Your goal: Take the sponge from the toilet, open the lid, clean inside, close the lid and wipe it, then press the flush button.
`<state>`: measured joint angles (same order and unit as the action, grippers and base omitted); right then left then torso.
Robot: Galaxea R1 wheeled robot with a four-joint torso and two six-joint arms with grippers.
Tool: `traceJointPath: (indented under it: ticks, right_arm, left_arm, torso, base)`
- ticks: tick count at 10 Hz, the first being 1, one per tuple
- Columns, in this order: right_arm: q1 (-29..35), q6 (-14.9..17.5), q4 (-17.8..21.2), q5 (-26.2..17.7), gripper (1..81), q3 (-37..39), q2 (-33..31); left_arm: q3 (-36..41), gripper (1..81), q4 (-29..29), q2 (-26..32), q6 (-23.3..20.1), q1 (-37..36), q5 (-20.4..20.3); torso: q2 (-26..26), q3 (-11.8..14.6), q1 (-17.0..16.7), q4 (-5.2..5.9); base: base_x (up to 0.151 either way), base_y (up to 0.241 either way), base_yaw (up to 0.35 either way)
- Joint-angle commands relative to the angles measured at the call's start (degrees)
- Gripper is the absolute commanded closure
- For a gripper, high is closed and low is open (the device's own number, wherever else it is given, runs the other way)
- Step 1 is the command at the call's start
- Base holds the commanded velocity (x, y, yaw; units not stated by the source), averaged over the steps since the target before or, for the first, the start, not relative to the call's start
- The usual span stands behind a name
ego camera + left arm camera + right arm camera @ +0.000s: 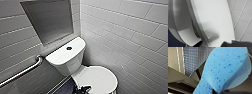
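Bright blue sponge point(224, 70), darker-speckled, softly rounded

The sponge point(224, 69) is light blue with darker blue specks. The toilet point(65, 61) is white, its button point(69, 48) dark, the tiles point(125, 32) pale grey.

In the head view the lid point(100, 78) is cut by the lower edge. A dark robot part point(83, 88) at that same edge is blurred and also cut off, and its form cannot be told. The grab bar point(22, 72) runs out at the left edge and the metal panel point(50, 20) at the top edge. The flush button point(69, 48) is too small for any detail. In the right wrist view the sponge point(224, 69) passes over the top, right and lower edges and hides what is behind it. In the left wrist view a dark blurred shape point(233, 44) is cut by the lower edge.
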<state>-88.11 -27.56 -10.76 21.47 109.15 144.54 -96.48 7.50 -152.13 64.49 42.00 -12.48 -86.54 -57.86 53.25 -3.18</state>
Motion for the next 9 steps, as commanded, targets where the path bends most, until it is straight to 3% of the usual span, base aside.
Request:
traceJointPath:
  ticks: [1,4,8,9]
  right_arm:
    - [-0.8,-0.21,-0.84,-2.31,81.1,-0.62,-1.51]
    - [-0.8,-0.21,-0.75,-1.96,81.1,0.17,-0.9]
    - [-0.97,-0.21,-0.75,-1.96,81.1,1.13,-0.02]
    - [-0.97,-0.21,-0.75,-1.96,81.1,1.49,0.25]
  left_arm:
    - [6.38,1.0,1.82,1.64,2.48,-8.99,-10.62]
    - [7.35,1.0,1.82,3.22,3.27,-9.25,-13.61]
    - [8.14,1.0,1.91,5.78,8.37,-9.25,-16.78]
    - [8.06,1.0,1.82,5.95,8.81,-9.25,-16.7]
  torso:
    - [0.0,0.0,0.0,0.0]
    - [0.0,0.0,0.0,0.0]
    - [0.0,0.0,0.0,0.0]
    - [0.0,2.0,0.0,0.0]
  base:
    - [0.0,0.0,0.0]
    - [0.0,0.0,0.0]
    - [0.0,0.0,0.0]
    - [0.0,0.0,0.0]
